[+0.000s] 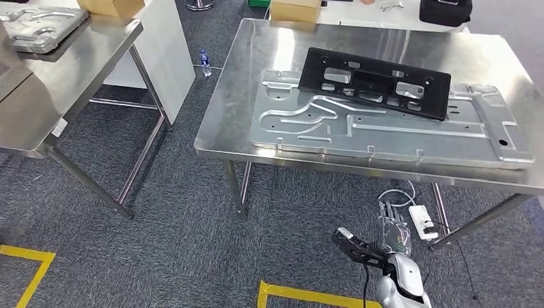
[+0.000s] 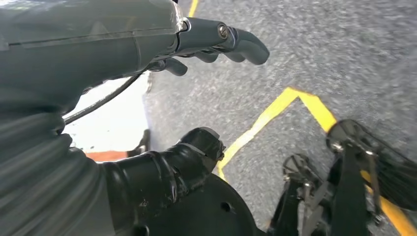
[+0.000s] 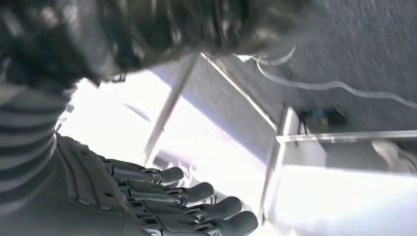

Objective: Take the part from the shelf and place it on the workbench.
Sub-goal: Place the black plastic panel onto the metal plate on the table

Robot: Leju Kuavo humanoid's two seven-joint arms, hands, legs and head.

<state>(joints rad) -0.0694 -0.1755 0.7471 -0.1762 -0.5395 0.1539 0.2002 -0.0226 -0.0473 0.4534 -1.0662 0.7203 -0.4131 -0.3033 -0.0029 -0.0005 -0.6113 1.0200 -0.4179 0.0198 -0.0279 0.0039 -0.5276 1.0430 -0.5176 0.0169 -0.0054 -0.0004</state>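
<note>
The right hand (image 1: 392, 236) hangs below the workbench's (image 1: 231, 96) near edge, over open carpet, fingers (image 3: 196, 194) straight and apart, holding nothing. The left hand (image 2: 147, 59) hangs empty, fingers loosely spread. Ahead and above, the black part (image 1: 375, 82) lies on a metal panel (image 1: 385, 131) atop the workbench.
</note>
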